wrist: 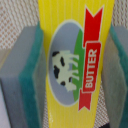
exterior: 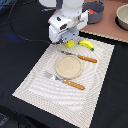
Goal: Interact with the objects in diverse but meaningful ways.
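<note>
A yellow box point(wrist: 70, 60) with a red "BUTTER" ribbon and a cow picture fills the wrist view. It stands between the two green-faced pads point(wrist: 27, 75), and both pads press against its sides. My gripper point(wrist: 74, 65) is shut on it. In the exterior view the gripper point(exterior: 69, 40) is low over the far edge of the placemat point(exterior: 35, 80), with a corner of the yellow box point(exterior: 70, 44) showing beneath it. A yellow banana point(exterior: 87, 44) lies just to the exterior view's right of the gripper. Something red is in view inside the grey pot.
On the placemat sit a round tan plate point(exterior: 69, 66), a wooden-handled knife point(exterior: 80, 57) behind it and a fork point(exterior: 65, 81) in front. A grey pot point(exterior: 95, 9) and a pale bowl point(exterior: 122, 17) stand at the back right. A black cable point(exterior: 20, 35) runs along the left.
</note>
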